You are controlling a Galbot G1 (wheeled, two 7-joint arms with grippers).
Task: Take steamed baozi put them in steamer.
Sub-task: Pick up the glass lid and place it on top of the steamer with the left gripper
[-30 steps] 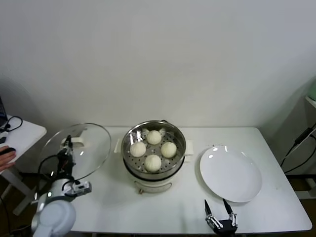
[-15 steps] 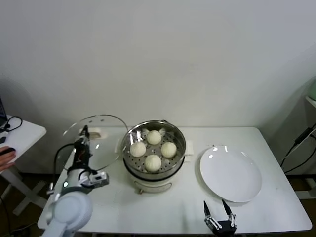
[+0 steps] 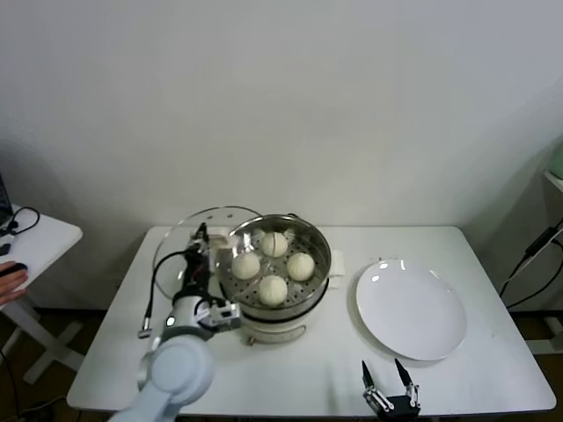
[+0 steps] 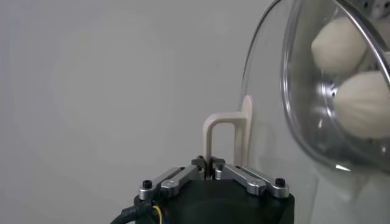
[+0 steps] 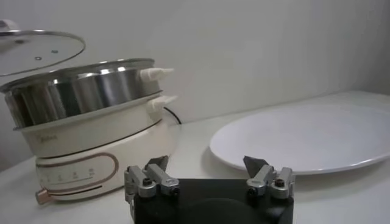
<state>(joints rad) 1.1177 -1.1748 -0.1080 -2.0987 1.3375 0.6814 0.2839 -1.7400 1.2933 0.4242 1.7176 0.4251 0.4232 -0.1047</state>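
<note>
**Glass lid carried to a loaded steamer**

Glass lid (image 3: 204,230), gripped by its white handle (image 4: 226,139) in the closed left tool (image 3: 201,239), hung tilted just left of the steamer (image 3: 274,272) on the counter (image 3: 493,369). The four steamed baozi (image 3: 274,265) lay on the perforated tray inside the steel pot: pleated, round, off-white, set close in a diamond. To seat the lid well, it should probably be levelled and centred over the rim before lowering. The right tool (image 3: 388,380) waited at the near edge, fingers spread wide and empty, near the bare plate (image 3: 412,309).
</note>
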